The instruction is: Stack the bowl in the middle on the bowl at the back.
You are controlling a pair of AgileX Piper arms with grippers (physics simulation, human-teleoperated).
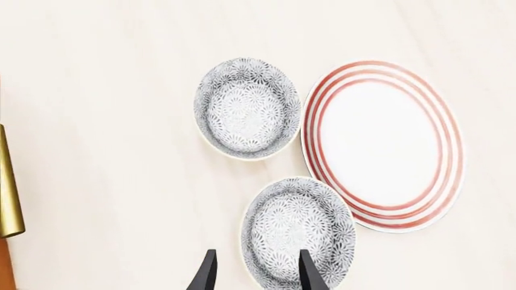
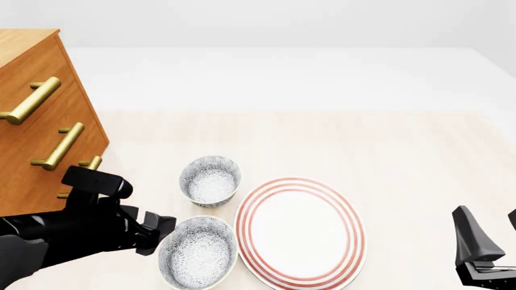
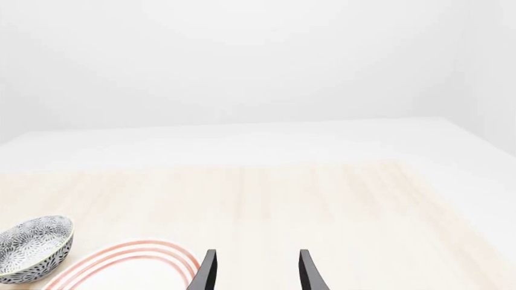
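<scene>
**Middle bowl on table, left gripper at its rim**

The bowl in the middle (image 2: 197, 252) sits upright on the table (image 2: 387, 151), near front edge, its right side just beside or touching the red-ringed plate (image 2: 300, 229). Directly behind it, a small gap apart, stands the bowl at the back (image 2: 209, 180), also upright, close to plate's back-left rim.

Left gripper (image 1: 256, 272) hovers at the middle bowl's left side. Left wrist view shows jaws apart w/ clear gap; one fingertip lies over the bowl's inside, the other outside the rim. Whether either touches the bowl can't be told. Nothing gripped.

Right gripper (image 3: 256, 269) is well apart from both bowls, at front-right of table, beyond the plate; jaws spread, holding nothing.

Wooden drawer cabinet (image 2: 36, 121) w/ brass handles stands at left, behind left arm.
</scene>
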